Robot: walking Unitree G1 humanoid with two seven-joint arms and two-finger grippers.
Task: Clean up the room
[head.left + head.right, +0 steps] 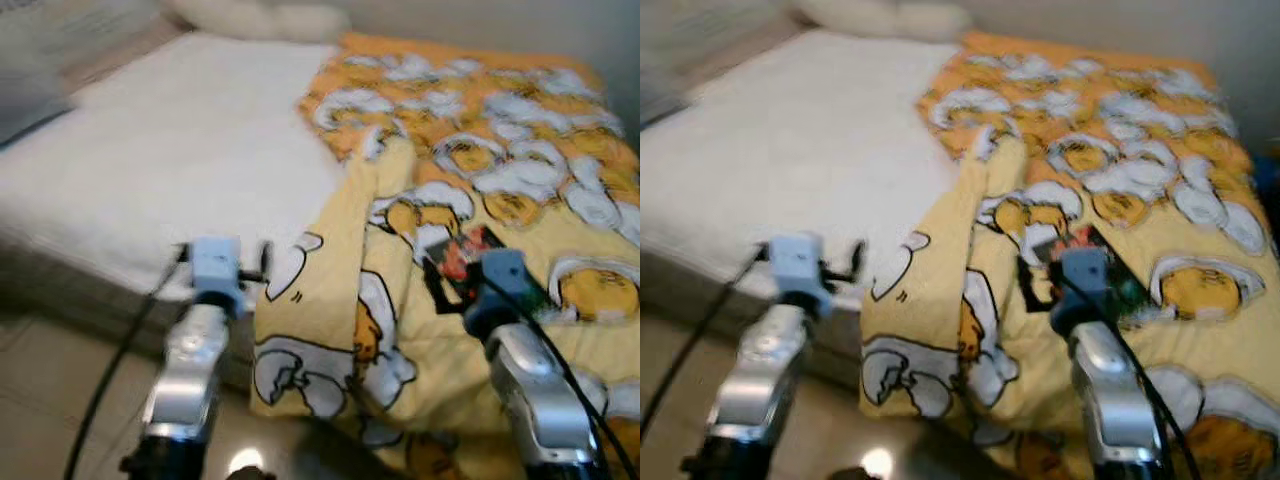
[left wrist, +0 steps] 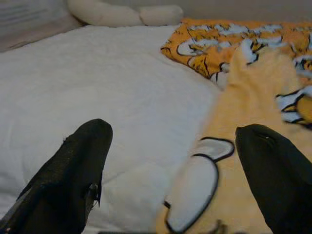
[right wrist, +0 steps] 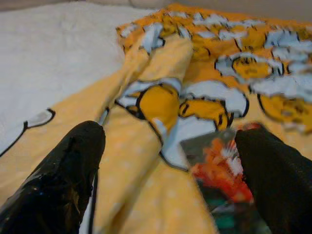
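Bedroom shot: white mattress (image 1: 190, 150) with a yellow cartoon blanket (image 1: 480, 180) bunched over its far side from the pillow-less half. On that blanket sits a flat red-and-green packet (image 1: 470, 262), right ahead of the right gripper (image 3: 170, 170), fingers spread wide, so that arm's clearly nearer. Left gripper (image 2: 170, 165), also open, hovers at the blanket's folded edge over the mattress.

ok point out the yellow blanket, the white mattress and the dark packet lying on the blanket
yellow blanket (image 1: 330, 300): left eye view, on the fold hanging over the bed edge
white mattress (image 1: 180, 150): left eye view, bare top surface
dark packet (image 3: 219, 170): right wrist view, its orange-printed middle
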